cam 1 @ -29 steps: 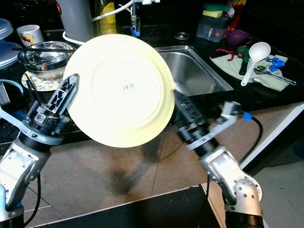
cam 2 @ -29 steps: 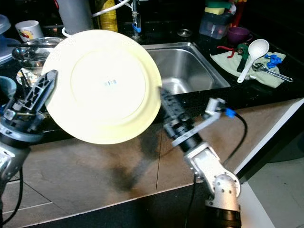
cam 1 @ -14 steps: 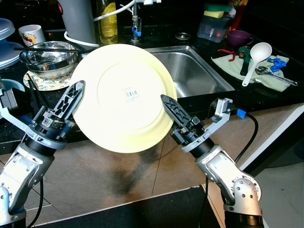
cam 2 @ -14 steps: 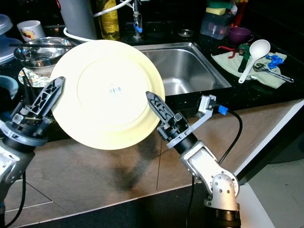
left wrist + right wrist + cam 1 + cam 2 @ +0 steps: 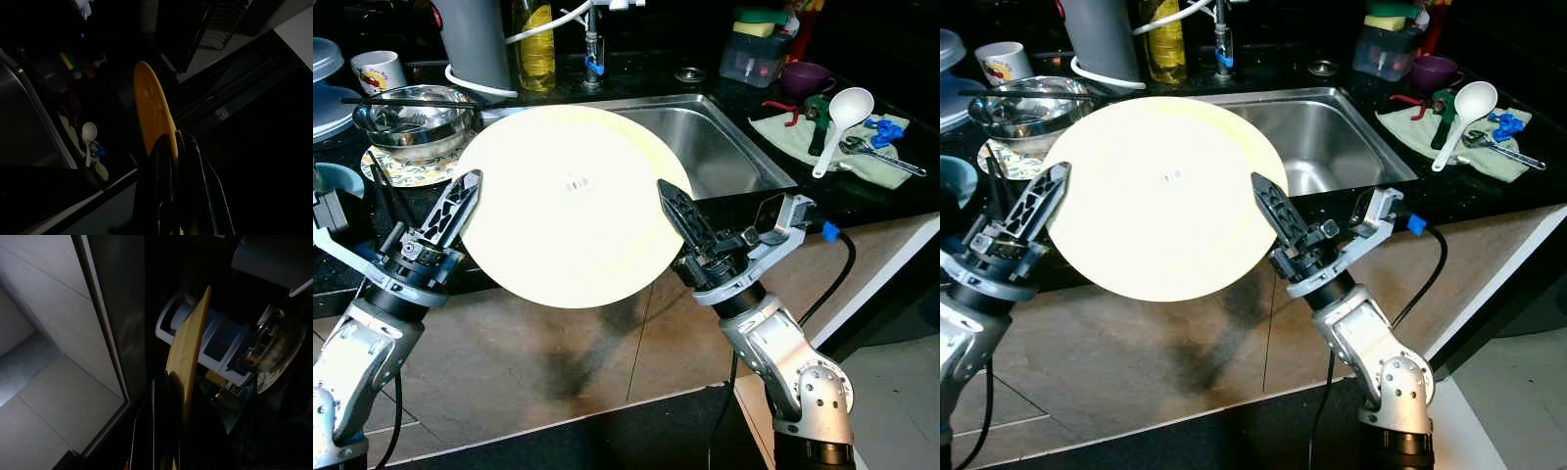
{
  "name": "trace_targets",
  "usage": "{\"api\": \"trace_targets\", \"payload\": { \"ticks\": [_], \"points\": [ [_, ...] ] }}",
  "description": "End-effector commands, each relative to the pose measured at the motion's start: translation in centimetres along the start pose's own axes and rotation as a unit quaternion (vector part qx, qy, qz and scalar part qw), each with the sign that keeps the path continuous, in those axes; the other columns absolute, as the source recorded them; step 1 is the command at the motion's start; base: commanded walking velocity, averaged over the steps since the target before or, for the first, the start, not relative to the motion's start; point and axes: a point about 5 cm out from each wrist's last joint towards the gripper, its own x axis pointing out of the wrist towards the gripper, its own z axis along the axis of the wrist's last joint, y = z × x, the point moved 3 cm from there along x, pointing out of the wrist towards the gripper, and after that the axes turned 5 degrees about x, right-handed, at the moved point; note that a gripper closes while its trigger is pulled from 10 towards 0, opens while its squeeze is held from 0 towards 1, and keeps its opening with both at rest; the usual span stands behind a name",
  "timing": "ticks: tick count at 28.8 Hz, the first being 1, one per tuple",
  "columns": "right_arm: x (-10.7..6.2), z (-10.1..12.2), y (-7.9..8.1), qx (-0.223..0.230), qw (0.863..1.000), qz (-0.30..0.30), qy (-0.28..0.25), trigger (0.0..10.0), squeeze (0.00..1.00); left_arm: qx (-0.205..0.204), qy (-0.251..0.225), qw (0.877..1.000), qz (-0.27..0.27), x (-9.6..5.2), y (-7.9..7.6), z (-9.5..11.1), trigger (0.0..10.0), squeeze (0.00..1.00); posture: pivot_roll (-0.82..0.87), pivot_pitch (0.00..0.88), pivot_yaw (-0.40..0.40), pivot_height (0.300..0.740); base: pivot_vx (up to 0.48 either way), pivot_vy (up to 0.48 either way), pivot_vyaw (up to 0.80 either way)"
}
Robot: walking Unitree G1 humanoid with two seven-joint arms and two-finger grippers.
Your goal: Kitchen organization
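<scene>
Large pale-yellow plate (image 5: 570,206) held in mid-air before the counter, underside up with a small barcode sticker showing, tilted toward the sink (image 5: 705,147) at 1 o'clock. Pinched at the rim on both sides: left gripper (image 5: 450,211) clamped at 9 o'clock, right gripper (image 5: 677,217) clamped at 3 o'clock, each with a finger on either face, as both wrist views show edge-on. Probably stiff, glazed, slick and breakable; best held at opposite rim points, level, with even squeeze. Steel bowl (image 5: 411,119) at 10 o'clock, white ladle (image 5: 840,119) on a cloth at 2 o'clock.
</scene>
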Motion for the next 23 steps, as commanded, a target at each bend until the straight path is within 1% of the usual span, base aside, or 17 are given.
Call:
{"api": "trace_targets", "payload": {
  "ticks": [1, 2, 3, 6, 10, 12, 13, 15, 16, 17, 19, 20, 21, 22, 23],
  "points": [
    [-0.4, 0.3, -0.9, -0.01, 0.999, -0.039, -0.004, 0.0, 0.0, 0.013, 0.022, 1.0, 0.009, 0.0, 0.1, -0.9, 10.0, 0.15, -0.04, 0.173, -0.029, 0.74, 0.0, 0.0, 0.0],
    [-0.4, 0.3, -0.9, -0.009, 0.999, -0.038, -0.005, 0.0, 0.0, 0.013, 0.023, 1.0, 0.015, 0.0, 0.3, -1.0, 10.0, 0.84, -0.04, 0.173, -0.029, 0.74, 0.0, 0.0, 0.0],
    [-0.4, 0.3, -0.8, -0.009, 0.999, -0.037, -0.007, 0.0, 0.0, 0.013, 0.024, 0.999, 0.021, 0.0, 0.5, -1.1, 10.0, 1.0, -0.04, 0.173, -0.029, 0.74, 0.0, 0.0, 0.0],
    [-0.4, 0.5, -0.8, -0.006, 0.999, -0.035, -0.01, 0.0, 0.0, 0.009, 0.023, 0.999, 0.026, 0.1, 0.7, -1.2, 10.0, 1.0, -0.04, 0.173, -0.029, 0.74, 0.0, 0.0, 0.0],
    [-0.3, 0.8, -0.6, 0.001, 0.999, -0.029, -0.021, 0.0, 0.0, 0.014, 0.022, 0.999, 0.035, 0.2, 0.9, -1.2, 10.0, 1.0, -0.04, 0.171, -0.028, 0.74, 0.0, 0.0, 0.0],
    [-0.4, 2.1, -0.5, 0.026, 0.997, -0.02, -0.067, 0.0, 0.0, 0.017, 0.021, 0.999, 0.043, 0.2, 1.1, -1.1, 10.0, 1.0, -0.04, 0.171, -0.026, 0.74, 0.0, 0.0, 0.0],
    [-0.4, 2.1, -0.5, 0.026, 0.997, -0.02, -0.067, 0.0, 0.0, 0.017, 0.021, 0.999, 0.043, 0.2, 1.1, -1.1, 10.0, 1.0, -0.04, 0.171, -0.026, 0.74, 0.0, 0.0, 0.0],
    [-0.7, 3.3, -0.5, 0.041, 0.994, -0.015, -0.099, 0.0, 0.0, 0.017, 0.021, 0.999, 0.044, 0.2, 1.2, -1.1, 10.0, 1.0, -0.04, 0.17, -0.026, 0.74, 0.0, 0.0, 0.0],
    [-0.8, 3.9, -0.4, 0.048, 0.992, -0.009, -0.114, 0.0, 0.0, 0.018, 0.02, 0.999, 0.045, 0.2, 1.2, -1.0, 10.0, 0.42, -0.04, 0.17, -0.025, 0.74, 0.0, 0.0, 0.0],
    [-0.9, 4.4, -0.2, 0.056, 0.99, -0.001, -0.128, 0.0, 0.0, 0.018, 0.019, 0.999, 0.047, 0.2, 1.2, -1.0, 10.0, 0.0, -0.04, 0.17, -0.025, 0.74, 0.0, 0.0, 0.0],
    [-1.1, 5.4, 0.2, 0.074, 0.984, 0.017, -0.158, 0.0, 0.0, 0.015, 0.014, 0.998, 0.052, 0.3, 1.4, -0.9, 10.0, 0.0, -0.04, 0.172, -0.024, 0.74, 0.0, 0.0, 0.0],
    [-1.1, 5.4, 0.2, 0.074, 0.984, 0.017, -0.158, 0.0, 0.0, 0.015, 0.014, 0.998, 0.052, 0.3, 1.4, -0.9, 10.0, 0.0, -0.04, 0.172, -0.024, 0.74, 0.0, 0.0, 0.0],
    [-1.3, 6.1, 0.6, 0.086, 0.98, 0.032, -0.179, 0.0, 0.0, 0.008, 0.01, 0.998, 0.055, 0.2, 1.5, -0.9, 10.0, 0.0, -0.04, 0.172, -0.024, 0.74, 0.0, 0.0, 0.0],
    [-1.3, 6.1, 0.6, 0.086, 0.98, 0.032, -0.179, 0.0, 0.0, 0.008, 0.01, 0.998, 0.055, 0.2, 1.5, -0.9, 10.0, 0.0, -0.04, 0.172, -0.024, 0.74, 0.0, 0.0, 0.0],
    [-1.5, 6.8, 0.9, 0.099, 0.974, 0.045, -0.2, 0.0, 0.0, 0.003, 0.007, 0.998, 0.056, 0.2, 1.6, -0.8, 10.0, 0.0, -0.04, 0.172, -0.024, 0.74, 0.0, 0.0, 0.0]
  ]
}}
